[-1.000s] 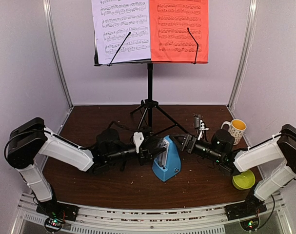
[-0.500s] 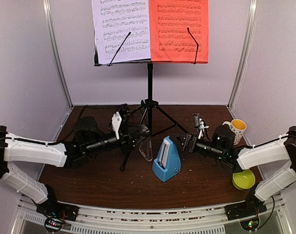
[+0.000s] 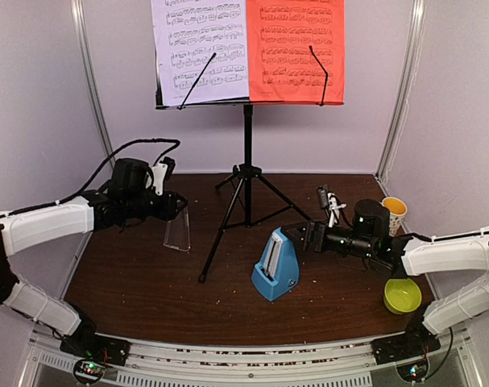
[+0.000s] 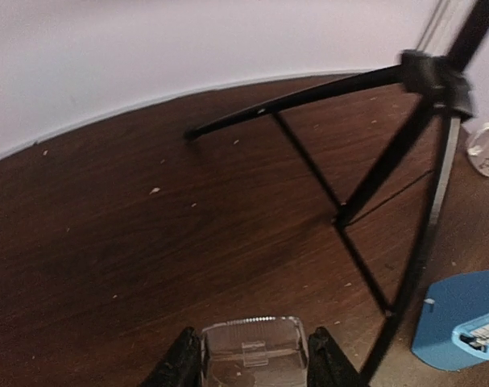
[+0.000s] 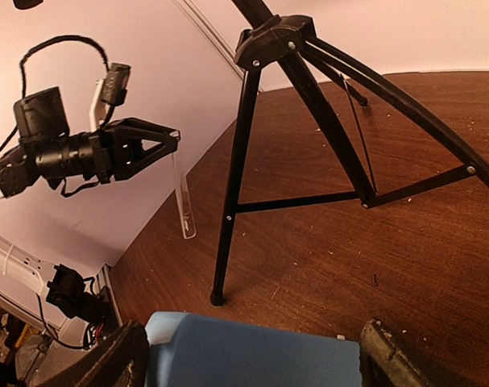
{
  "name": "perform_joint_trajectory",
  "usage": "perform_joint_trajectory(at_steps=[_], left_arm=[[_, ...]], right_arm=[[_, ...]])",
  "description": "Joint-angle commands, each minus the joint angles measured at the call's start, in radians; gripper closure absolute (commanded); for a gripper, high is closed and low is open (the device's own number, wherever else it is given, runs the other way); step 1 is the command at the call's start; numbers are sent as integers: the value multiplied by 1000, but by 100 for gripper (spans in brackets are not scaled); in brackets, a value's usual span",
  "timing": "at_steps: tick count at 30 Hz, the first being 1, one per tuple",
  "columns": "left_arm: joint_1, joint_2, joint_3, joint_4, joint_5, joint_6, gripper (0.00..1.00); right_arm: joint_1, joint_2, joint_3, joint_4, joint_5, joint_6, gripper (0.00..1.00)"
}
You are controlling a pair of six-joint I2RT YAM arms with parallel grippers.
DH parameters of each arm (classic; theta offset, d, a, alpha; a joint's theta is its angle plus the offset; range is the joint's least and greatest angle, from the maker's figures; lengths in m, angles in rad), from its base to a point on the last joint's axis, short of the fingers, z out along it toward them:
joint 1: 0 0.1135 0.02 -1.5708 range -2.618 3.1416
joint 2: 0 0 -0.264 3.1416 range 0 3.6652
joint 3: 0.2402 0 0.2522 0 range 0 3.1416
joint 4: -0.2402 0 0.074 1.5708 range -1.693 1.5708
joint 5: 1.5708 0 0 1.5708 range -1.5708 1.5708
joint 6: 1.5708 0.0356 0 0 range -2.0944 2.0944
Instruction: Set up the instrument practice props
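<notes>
The black music stand stands at the back middle with a white sheet and a red sheet on its desk. The blue metronome stands on the table, uncovered. My right gripper is open around its upper part; in the right wrist view the blue body fills the gap between the fingers. My left gripper is shut on the clear cover and holds it at the left rear, lower edge near the table. The cover sits between my left fingers.
A white mug stands at the right rear and a yellow bowl at the right front. The stand's tripod legs spread between the two grippers. White walls close in the left, back and right.
My left gripper has carried the clear cover off the metronome, leftward and back to the left rear. The right gripper has stayed at the metronome.
</notes>
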Motion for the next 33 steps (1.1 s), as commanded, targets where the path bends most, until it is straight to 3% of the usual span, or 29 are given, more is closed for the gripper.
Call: perform_joint_trajectory(at_steps=[1,5,10,19,21,26,33], left_arm=[[119,129,91,-143,26,-38,93],[203,225,138,-153,31,-50,91],[223,349,231,-195,-36,-38,88],[267,494,289,-175,-46,-43,60],[278,497,285,-162,-37,-37,55],[279,435,244,-130,-33,-28,32],[277,270,101,-42,-23,-46,26]], right_arm=[[-4,-46,29,-146,31,-68,8],[-4,-97,24,-214,52,-83,7],[-5,-167,-8,-256,68,-66,6],[-3,-187,-109,-242,80,-1,8],[-3,-185,-124,-238,87,9,8],[-3,-180,-157,-267,126,6,11],[-3,-155,-191,-301,167,8,24]])
